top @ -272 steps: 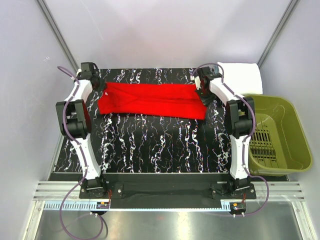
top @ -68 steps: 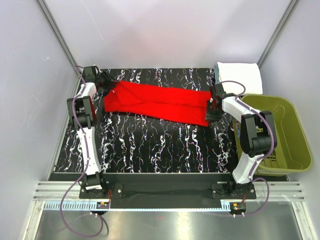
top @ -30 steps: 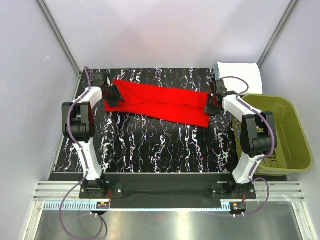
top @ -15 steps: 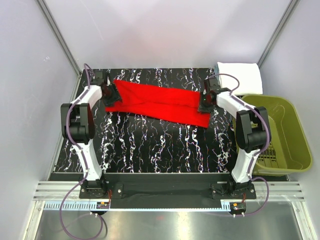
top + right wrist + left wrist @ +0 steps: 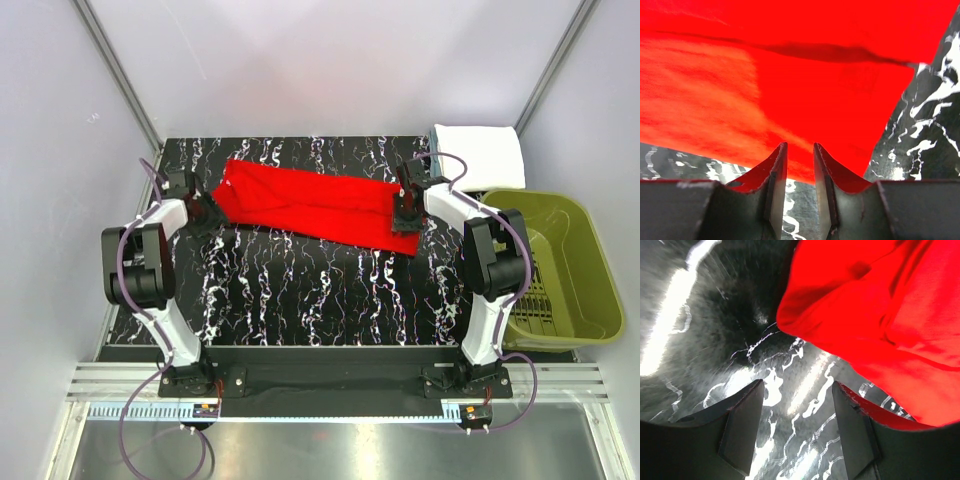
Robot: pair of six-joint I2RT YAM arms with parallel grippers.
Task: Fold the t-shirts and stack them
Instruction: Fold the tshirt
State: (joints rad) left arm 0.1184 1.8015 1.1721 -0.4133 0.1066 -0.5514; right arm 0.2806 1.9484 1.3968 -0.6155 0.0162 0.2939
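Overhead, we see the red t-shirt (image 5: pixel 310 205) lying as a long band across the far half of the table (image 5: pixel 300 300), slanting a little, its left end farther from the arm bases than its right. It is narrowed lengthwise but not yet brought end to end. The left end effector (image 5: pixel 205 212) sits low just beside the shirt's left end, and the right end effector (image 5: pixel 405 215) sits over its right end. One arm at each end makes sense to us, since a long soft band needs both ends handled together if it is to fold square. A white folded t-shirt (image 5: pixel 478 155) rests at the far right corner, apart from the red one and likely the base of the stack. The olive basket (image 5: pixel 590 250) stands off the table's right side.

From the left wrist, the left end effector (image 5: pixel 796 390) has its jaws spread wide, with only marbled table (image 5: pixel 715 340) between them. The rounded edge of the red t-shirt (image 5: pixel 875 315) lies just beyond, touched by neither jaw, so nothing is held here.

From the right wrist, the right end effector (image 5: pixel 800 147) has its jaws close together, a thin gap between them. Red cloth (image 5: pixel 790 75) fills the view beyond, its corner ending at bare table (image 5: pixel 930 125) on the right. We see table pattern low in the gap and no cloth caught there — so we judge this side too is parted and not gripping, poised low at the hem for a pinch.
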